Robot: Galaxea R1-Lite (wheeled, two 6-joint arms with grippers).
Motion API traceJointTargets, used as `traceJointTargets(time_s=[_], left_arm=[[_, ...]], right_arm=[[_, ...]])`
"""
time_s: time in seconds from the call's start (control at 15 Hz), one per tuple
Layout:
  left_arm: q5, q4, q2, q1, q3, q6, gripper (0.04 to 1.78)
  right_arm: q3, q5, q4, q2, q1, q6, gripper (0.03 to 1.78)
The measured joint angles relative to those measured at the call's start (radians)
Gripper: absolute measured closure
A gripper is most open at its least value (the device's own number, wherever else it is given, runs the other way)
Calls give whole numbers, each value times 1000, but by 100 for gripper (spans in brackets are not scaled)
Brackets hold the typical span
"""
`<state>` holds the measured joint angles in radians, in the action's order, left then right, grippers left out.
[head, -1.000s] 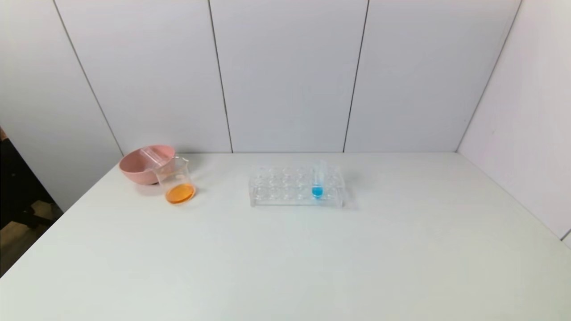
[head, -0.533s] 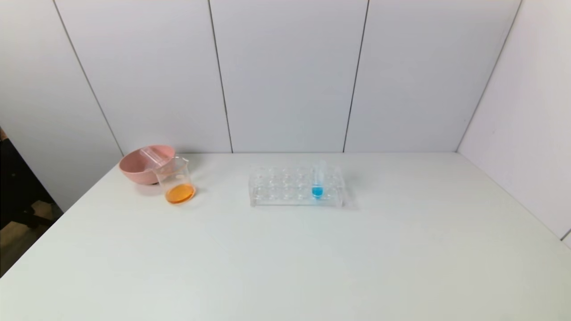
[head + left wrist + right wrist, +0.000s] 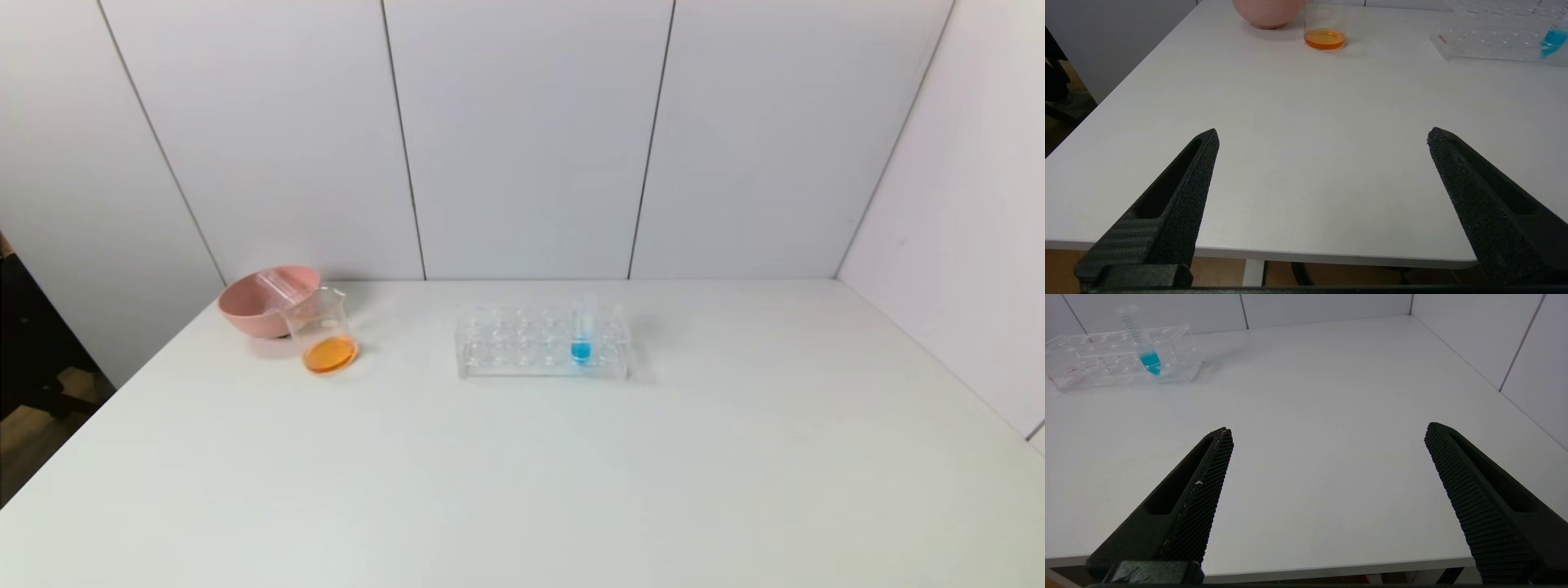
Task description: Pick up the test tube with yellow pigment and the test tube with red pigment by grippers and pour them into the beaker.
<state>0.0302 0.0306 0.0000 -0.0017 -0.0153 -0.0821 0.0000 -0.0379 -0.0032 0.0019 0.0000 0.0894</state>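
Observation:
The clear beaker point(image 3: 321, 331) stands at the far left of the white table and holds orange liquid; it also shows in the left wrist view point(image 3: 1325, 28). A clear tube point(image 3: 282, 284) lies in the pink bowl point(image 3: 261, 306) behind it; I cannot tell its colour. No tube with yellow or red liquid shows. My left gripper point(image 3: 1323, 136) is open and empty at the table's near edge. My right gripper point(image 3: 1329, 430) is open and empty at the near edge too. Neither gripper shows in the head view.
A clear tube rack point(image 3: 543, 343) stands mid-table and holds one tube with blue liquid point(image 3: 581, 339); the rack and blue tube also show in the right wrist view point(image 3: 1145, 351). White wall panels close the back and right side.

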Motion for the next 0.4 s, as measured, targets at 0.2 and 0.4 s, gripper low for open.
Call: traceJointTargets(time_s=[0.2, 0.4], left_arm=[[0, 0, 0, 0, 0, 0, 4], [0, 0, 0, 0, 0, 0, 4]], right_arm=[[0, 0, 0, 0, 0, 2, 10], [0, 0, 0, 0, 0, 3, 10]])
